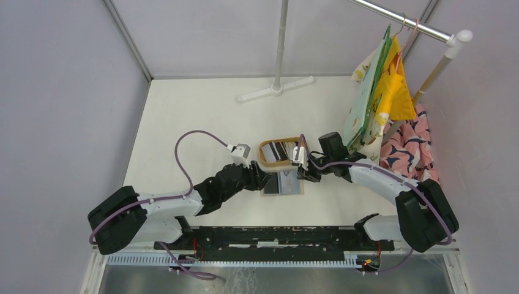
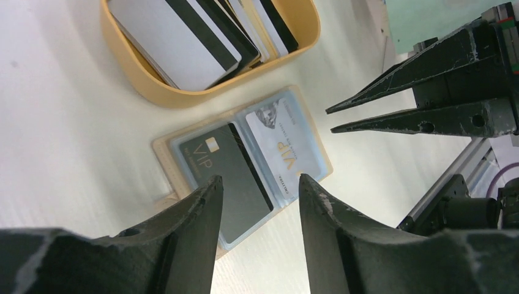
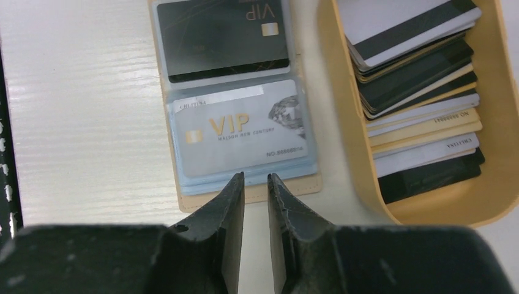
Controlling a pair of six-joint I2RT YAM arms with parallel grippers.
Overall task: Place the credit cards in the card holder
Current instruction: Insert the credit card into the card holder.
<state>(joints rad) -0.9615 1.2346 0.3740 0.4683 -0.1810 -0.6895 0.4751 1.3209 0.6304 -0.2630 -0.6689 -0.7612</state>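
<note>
Right wrist view, centre: silver card (image 3: 242, 131) in a pocket of the card holder (image 3: 196, 199). It carries a large gold "VIP" with small "MAISON NEW CENTURY" beneath. Lower right reads "NO." plus a row of eights, count unsure. The white strip along its top edge has a tiny word at left, roughly "CHLTINA".

Top of frame: black card (image 3: 223, 37), gold "VIP", upside down.

Right side: stacked credit cards (image 3: 422, 92) in the tray (image 3: 343, 122). One pale strip repeats the tiny word; another shows inverted eights.

Left wrist view: both "VIP" marks are legible, turned sideways.
</note>
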